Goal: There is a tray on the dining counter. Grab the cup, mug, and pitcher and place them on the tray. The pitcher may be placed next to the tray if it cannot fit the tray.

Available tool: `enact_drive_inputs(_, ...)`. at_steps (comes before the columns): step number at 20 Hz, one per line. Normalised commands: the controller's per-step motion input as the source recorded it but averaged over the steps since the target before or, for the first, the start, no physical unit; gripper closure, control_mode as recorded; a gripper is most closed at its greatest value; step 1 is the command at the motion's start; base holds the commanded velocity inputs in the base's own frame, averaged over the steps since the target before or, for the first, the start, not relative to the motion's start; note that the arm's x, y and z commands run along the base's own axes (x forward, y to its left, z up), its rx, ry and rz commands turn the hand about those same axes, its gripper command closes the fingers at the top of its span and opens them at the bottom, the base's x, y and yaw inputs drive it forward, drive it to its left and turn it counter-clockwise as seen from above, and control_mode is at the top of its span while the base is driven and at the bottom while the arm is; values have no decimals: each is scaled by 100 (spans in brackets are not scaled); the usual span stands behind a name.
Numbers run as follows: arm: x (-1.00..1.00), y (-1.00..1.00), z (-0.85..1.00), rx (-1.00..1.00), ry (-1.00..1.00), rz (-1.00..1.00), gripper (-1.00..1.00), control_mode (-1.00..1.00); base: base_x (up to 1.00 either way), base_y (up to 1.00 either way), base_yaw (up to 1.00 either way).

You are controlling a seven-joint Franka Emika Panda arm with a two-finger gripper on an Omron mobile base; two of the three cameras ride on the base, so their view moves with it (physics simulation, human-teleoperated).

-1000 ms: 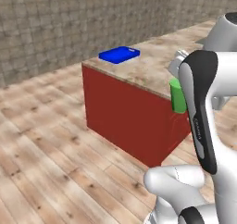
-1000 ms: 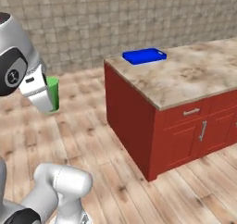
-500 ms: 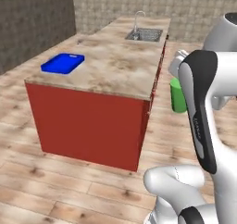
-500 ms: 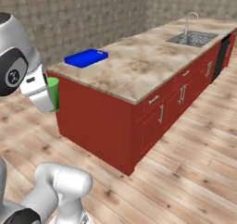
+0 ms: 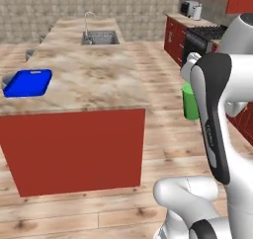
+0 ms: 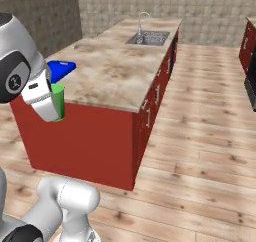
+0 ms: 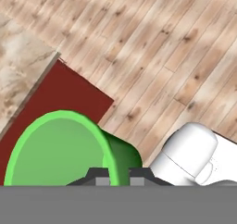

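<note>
pincer [image 7: 115, 180] pinches the green cup's [image 7: 60, 149] rim, holding it in the air beside the worktop [image 5: 94, 80]; the blue tray [image 5: 28, 82] lies on that worktop.

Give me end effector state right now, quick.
End effector: closed on the rim of the green cup, carried over the floor beside the dining counter.

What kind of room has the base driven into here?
Most likely a home kitchen: a long marble-topped island counter with a sink and faucet set into it, a dark stove along the far wall, and red cabinets beside it.
</note>
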Motion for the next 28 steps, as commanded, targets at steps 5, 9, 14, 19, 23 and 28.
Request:
enact_drive_inputs(5, 0, 0, 0, 0, 0, 0, 100, 100, 11, 100, -40)
enact_drive_inputs(9, 0, 0, 0, 0, 0, 0, 100, 100, 0, 100, -26)
enact_drive_inputs(14, 0, 0, 0, 0, 0, 0, 100, 100, 0, 100, -16)
enact_drive_inputs(19, 0, 0, 0, 0, 0, 0, 100, 100, 1, 100, -14)
enact_drive_inputs(23, 0, 0, 0, 0, 0, 0, 100, 100, 1, 100, -30)
enact_drive_inputs(28, 0, 0, 0, 0, 0, 0, 100, 100, 10, 100, -42)
